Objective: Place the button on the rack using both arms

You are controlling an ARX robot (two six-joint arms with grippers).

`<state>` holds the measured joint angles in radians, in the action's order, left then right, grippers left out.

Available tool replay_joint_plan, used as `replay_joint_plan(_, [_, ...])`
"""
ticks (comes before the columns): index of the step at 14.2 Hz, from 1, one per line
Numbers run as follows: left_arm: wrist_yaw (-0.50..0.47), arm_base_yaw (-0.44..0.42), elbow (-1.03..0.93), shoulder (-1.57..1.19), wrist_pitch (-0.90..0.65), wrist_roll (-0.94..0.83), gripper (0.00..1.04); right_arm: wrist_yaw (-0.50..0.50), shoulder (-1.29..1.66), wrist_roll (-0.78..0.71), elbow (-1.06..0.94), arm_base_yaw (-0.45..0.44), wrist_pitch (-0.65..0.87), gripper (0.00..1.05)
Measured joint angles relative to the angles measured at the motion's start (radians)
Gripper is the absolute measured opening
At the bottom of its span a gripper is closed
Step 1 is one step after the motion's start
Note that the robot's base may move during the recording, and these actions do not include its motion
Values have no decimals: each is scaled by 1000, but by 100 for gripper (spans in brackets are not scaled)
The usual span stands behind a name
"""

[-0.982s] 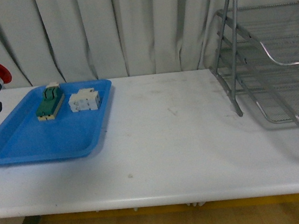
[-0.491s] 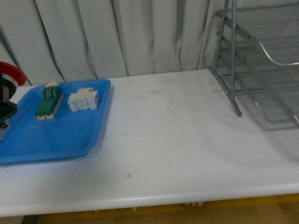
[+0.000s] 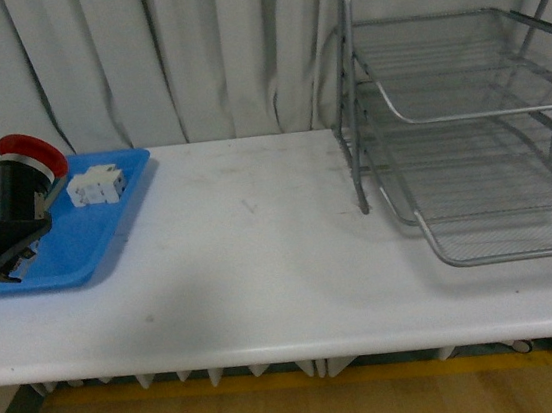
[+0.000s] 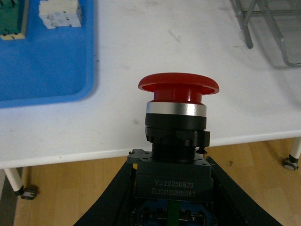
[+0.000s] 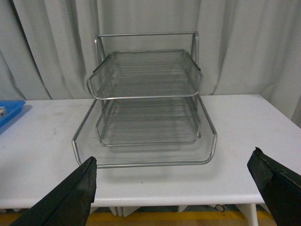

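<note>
Since a second ago, the small push-button with the round red mushroom cap [image 3: 23,177] is being carried further in, now overlapping the flat blue plastic tray [image 3: 91,259] in the front view, and the silver two-tier wire-mesh rack [image 3: 351,96] is being framed nearer centre. Pickup is judged done; handover and placing are being left outstanding, the rack lying well apart. The button's dark blocky body, silver-ringed under the cap, is being clamped by the left gripper [image 4: 172,197]; the right gripper [image 5: 174,195] is being held wide apart, empty.
</note>
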<state>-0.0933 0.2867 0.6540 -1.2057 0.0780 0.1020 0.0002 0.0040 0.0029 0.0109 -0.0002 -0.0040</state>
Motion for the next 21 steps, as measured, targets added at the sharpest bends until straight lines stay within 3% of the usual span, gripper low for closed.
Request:
replay_joint_plan(8, [0,49,21,-63,-27,4,36,4,0,0,0,0,0,98])
replay_joint_plan(12, [-8,157,257,-263,-48,2,36,3,0,0,0,0,1,98])
replay_joint_plan(17, [39,323,739,-678,95,-56,36,3,0,0,0,0,1,98])
replay_joint_plan(21, [37,351,886,-840,179,-85,36,3,0,0,0,0,1,98])
